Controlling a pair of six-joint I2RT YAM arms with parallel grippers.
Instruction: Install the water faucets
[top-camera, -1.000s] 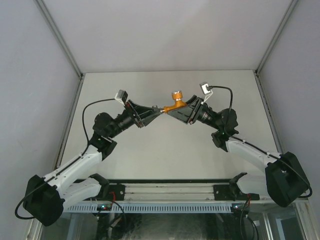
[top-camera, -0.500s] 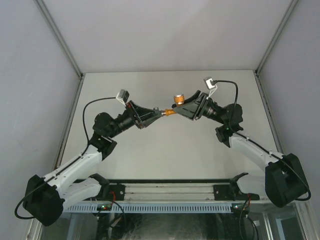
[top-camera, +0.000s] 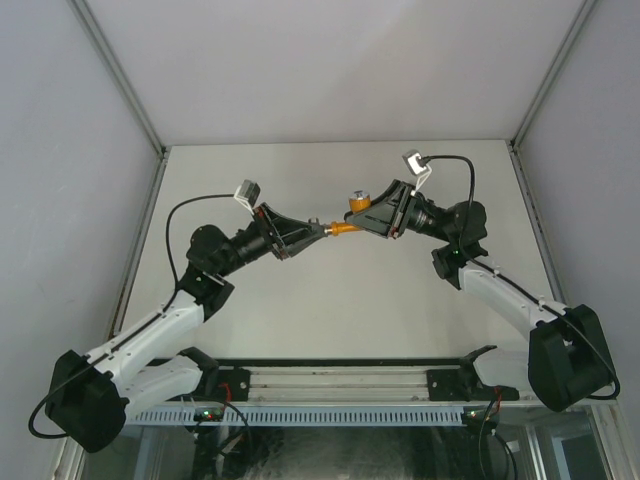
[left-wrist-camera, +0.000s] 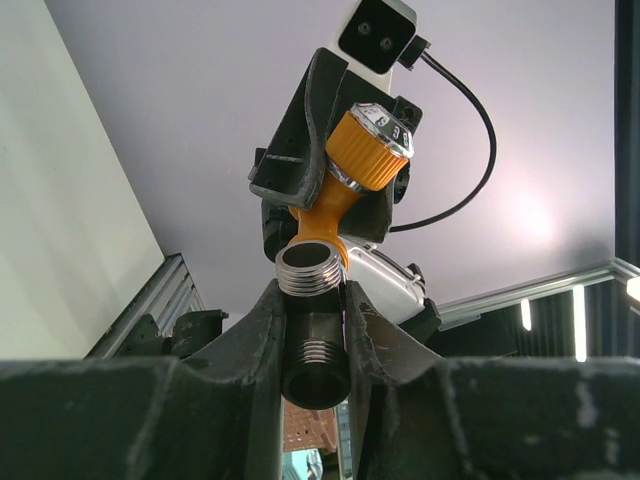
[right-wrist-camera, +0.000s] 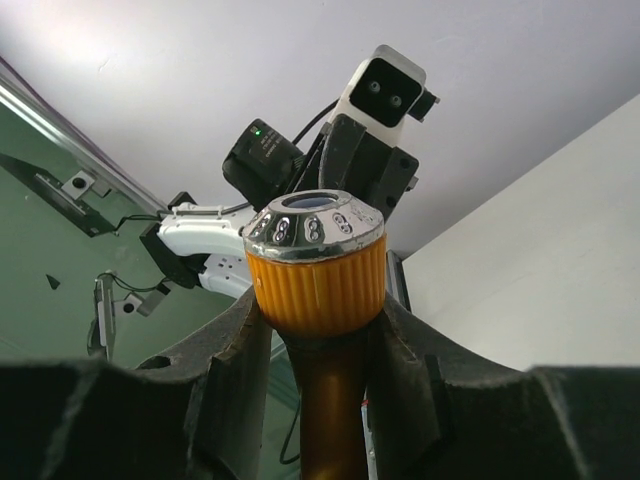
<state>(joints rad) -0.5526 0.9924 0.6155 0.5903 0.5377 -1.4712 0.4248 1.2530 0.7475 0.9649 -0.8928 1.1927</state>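
**Faucet**: held in the air, its threaded end touching the pipe fitting, with the knob on the side away from the fitting. In the left wrist view the orange body rises from behind the fitting's silver threaded collar. Whether the two threads have engaged or merely meet cannot be told.

**Left gripper**: closed tight around the fitting, one finger on each flank, the collar standing proud of the fingertips.

**Right gripper**: on the far side of the faucet from the fitting. Its jaws are narrowly parted and pressed against the orange stem just under the knob, so it appears to have hold of the faucet.

**Table**: well below the fitting; neither part rests on it.

**Progress (judgement):** both parts are off the table and end to end, so pick-up and alignment look done. What remains is the screwing home, probably by turning the fitting against the held faucet. A check that the joint is seated would follow. No second faucet shows.

**Writing:** none legible. The knob's chrome rim carries small stamped marks resembling digits, too small to read, and its top has a blue centre. The white camera box beyond the fitting bears no visible label.
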